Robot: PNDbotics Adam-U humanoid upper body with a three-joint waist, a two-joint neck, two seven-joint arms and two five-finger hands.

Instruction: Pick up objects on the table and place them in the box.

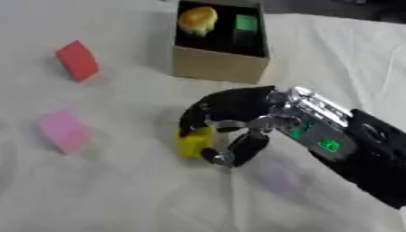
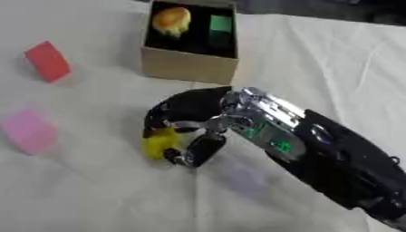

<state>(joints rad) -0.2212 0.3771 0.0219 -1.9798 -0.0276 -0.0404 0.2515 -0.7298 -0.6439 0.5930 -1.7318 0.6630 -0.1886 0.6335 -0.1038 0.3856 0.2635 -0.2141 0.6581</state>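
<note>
Curling right hand (image 1: 238, 122) around yellow object (image 1: 194, 142)

A wrinkled white cloth (image 1: 119, 199) covers the table, with dark floor (image 2: 333, 9) beyond its far edge.

Black right hand (image 1: 238, 111), dark fingers (image 1: 242, 149), silver wrist block — green lights, black forearm

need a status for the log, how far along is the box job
Done: an orange-yellow object and a green block sit in the box. In hand: the right hand curls round a yellow object. Left: the red block and pink block on the table.
</note>
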